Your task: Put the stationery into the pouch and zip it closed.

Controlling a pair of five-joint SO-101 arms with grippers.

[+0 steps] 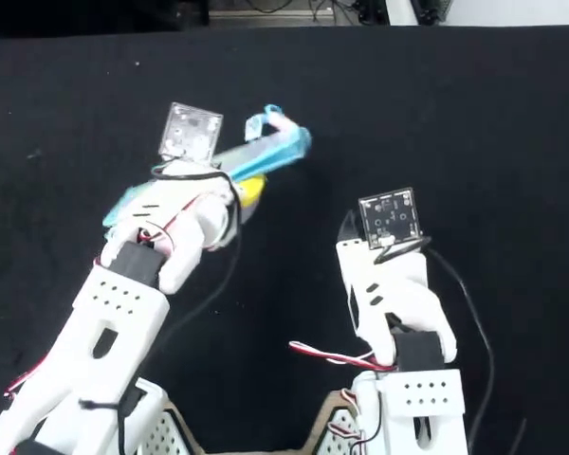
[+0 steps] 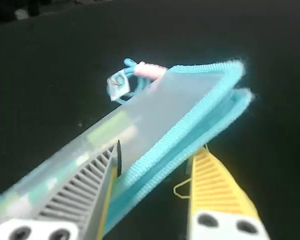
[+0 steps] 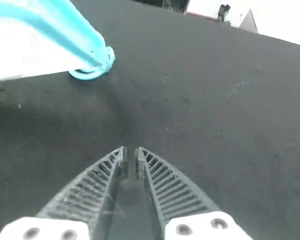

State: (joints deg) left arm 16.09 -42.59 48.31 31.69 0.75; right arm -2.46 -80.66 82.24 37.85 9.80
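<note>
The left fingers (image 2: 212, 185) are part open around the pouch's long edge, left of the middle of the black worktop (image 1: 474, 114). The zip is gaping at the pouch's far end, where a pull tab (image 2: 121, 82) is hanging. The right fingers (image 3: 165, 185) are pressing together, hovering over the worktop near that end.

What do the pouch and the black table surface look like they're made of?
The pouch is likely soft frosted plastic: it is semi-clear, and pale shapes show through its side. Its turquoise edging looks like woven zipper tape with a fine ribbed texture. The table surface seems to be matte black cloth or felt, with no glare and faint lint specks; I can't tell which.
</note>
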